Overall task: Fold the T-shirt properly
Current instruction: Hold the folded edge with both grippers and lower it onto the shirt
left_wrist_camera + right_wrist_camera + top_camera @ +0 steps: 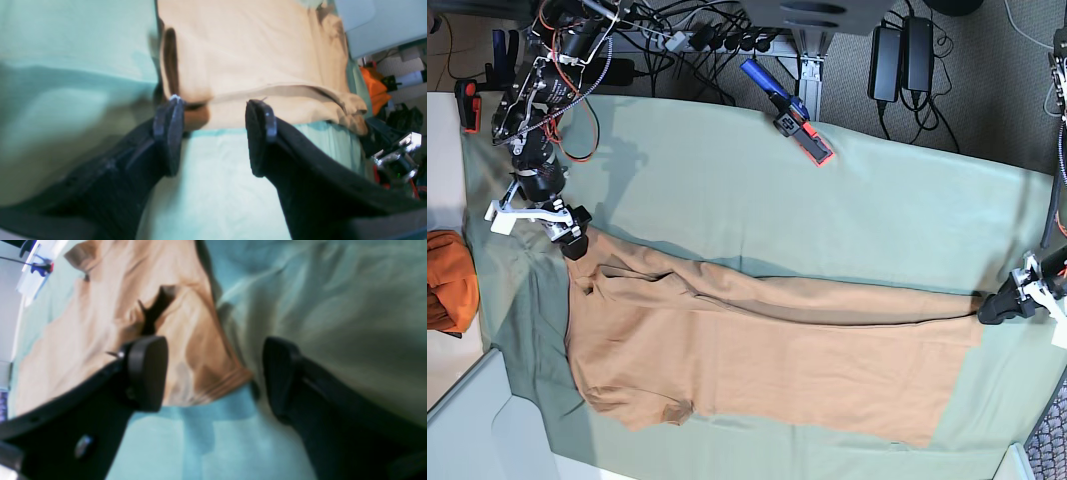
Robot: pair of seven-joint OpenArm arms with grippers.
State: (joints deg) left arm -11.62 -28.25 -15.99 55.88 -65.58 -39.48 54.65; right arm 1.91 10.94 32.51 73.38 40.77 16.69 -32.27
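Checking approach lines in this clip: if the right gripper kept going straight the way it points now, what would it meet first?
Most likely the T-shirt. The right gripper stands open, its jaws straddling the shirt's ribbed edge, with the green table cloth under one finger. Depth is unclear from the wrist view, so cloth contact may come at once.

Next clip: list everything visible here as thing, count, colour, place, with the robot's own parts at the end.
T-shirt: one, light tan, spread lengthwise across the middle of the table, partly folded.
Table cloth: one, pale green, covering the table under the shirt.
Bundled cloth: one, darker orange, off the cloth at the base view's left edge.
Blue and red tool: one, on the cloth's far edge.
Power bricks and cables: several, black, on the floor beyond the table.
Right gripper: one, black, fingers open, at the shirt's sleeve end.
Left gripper: one, black, fingers open, at the shirt's hem corner.
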